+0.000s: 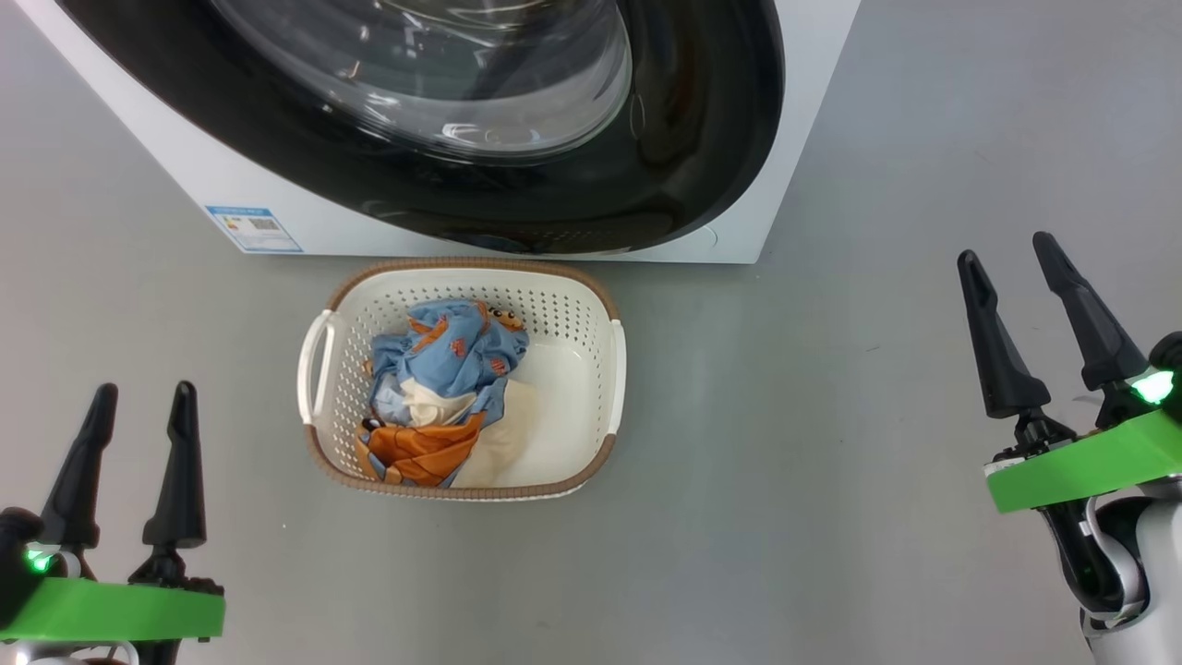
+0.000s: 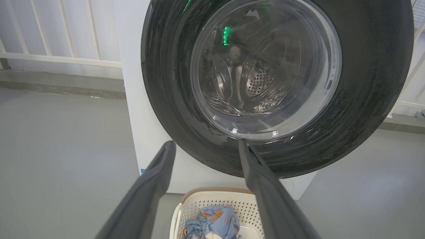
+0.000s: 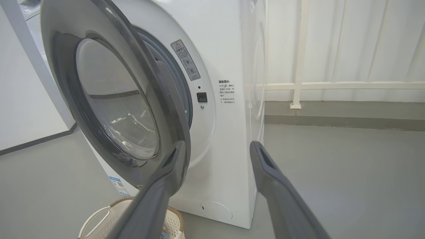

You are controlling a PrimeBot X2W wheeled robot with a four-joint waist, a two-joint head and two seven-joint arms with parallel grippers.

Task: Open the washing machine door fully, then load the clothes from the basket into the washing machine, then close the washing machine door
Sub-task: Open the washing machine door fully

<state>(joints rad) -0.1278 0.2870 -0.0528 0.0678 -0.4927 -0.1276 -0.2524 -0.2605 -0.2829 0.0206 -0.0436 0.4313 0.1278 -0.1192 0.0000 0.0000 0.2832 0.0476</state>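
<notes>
The white washing machine point(image 1: 277, 199) stands at the top of the head view. Its glossy black door point(image 1: 702, 139) with the clear glass bowl hangs ajar; in the right wrist view the door point(image 3: 113, 99) is swung partly off the machine's front point(image 3: 229, 132). On the floor just before it sits the cream basket point(image 1: 572, 323), holding blue, orange and cream clothes point(image 1: 452, 369). My left gripper point(image 1: 146, 392) is open and empty at the lower left. My right gripper point(image 1: 1007, 249) is open and empty at the right, well clear of basket and door. The left wrist view looks between its fingers point(image 2: 265, 186) at the door point(image 2: 166, 99).
A blue energy sticker point(image 1: 254, 228) marks the machine's lower front. The door latch hole point(image 3: 202, 97) and round service flap point(image 3: 215, 210) show beside the door. A white railing point(image 3: 332, 85) runs behind the machine. Grey floor surrounds the basket.
</notes>
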